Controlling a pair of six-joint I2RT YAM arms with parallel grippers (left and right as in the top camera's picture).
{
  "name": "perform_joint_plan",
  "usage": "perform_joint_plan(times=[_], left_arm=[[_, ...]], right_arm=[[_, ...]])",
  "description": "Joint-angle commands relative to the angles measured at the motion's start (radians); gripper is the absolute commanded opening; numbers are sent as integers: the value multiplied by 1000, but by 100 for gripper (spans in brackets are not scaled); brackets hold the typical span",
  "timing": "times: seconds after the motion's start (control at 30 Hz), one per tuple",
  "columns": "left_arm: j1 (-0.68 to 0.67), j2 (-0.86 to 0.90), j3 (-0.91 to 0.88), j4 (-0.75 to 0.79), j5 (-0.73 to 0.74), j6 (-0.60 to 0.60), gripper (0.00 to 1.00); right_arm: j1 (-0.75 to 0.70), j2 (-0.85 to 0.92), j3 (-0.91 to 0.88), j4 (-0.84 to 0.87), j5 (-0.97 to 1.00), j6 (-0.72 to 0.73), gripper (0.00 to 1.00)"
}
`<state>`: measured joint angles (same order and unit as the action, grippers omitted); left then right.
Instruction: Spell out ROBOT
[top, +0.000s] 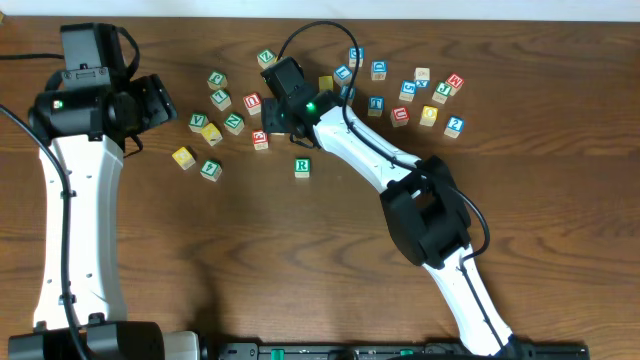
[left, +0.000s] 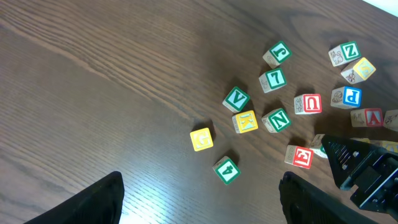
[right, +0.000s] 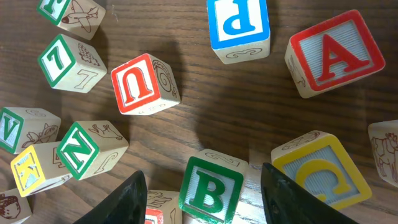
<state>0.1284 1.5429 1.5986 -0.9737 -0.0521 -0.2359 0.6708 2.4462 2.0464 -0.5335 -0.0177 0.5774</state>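
Observation:
The green R cube (top: 302, 167) lies alone on the table in front of the cube cluster. The green B cube (right: 211, 190) sits between the fingers of my right gripper (right: 202, 186), which stands open around it with a gap on each side. A yellow C cube (right: 323, 171) lies just outside the right finger (right: 283, 196). Two more yellow cubes (top: 184, 157) (top: 211, 133) lie at the left of the cluster. Several blue cubes (top: 379, 70) lie at the back right, their letters too small to read. My left gripper (left: 205, 205) is open with nothing in it, short of a green 4 cube (left: 226, 170).
Red U (right: 146, 84), blue P (right: 239, 28), red A (right: 336, 53) and green N (right: 81, 149) cubes crowd around the right gripper. A red-lettered cube (right: 163, 214) lies beside the B. The right arm (top: 430, 210) crosses the table's middle right.

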Motion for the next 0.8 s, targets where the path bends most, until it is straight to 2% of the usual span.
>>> perform_joint_plan(times=[0.0,0.2,0.5,0.77], left_arm=[[1,0,-7,-5,-12,-6,79],[1,0,-7,-5,-12,-6,79],[1,20,-7,-2,-8,-6,79],[1,32,-7,-2,-8,-6,79]], right_arm=[[15,18,14,-2,16,-7,54],[-6,14,55,-45,14,-23,54],[-64,14,179,-169,4,-139,54],[-99,18,182,-227,50,-212,54]])
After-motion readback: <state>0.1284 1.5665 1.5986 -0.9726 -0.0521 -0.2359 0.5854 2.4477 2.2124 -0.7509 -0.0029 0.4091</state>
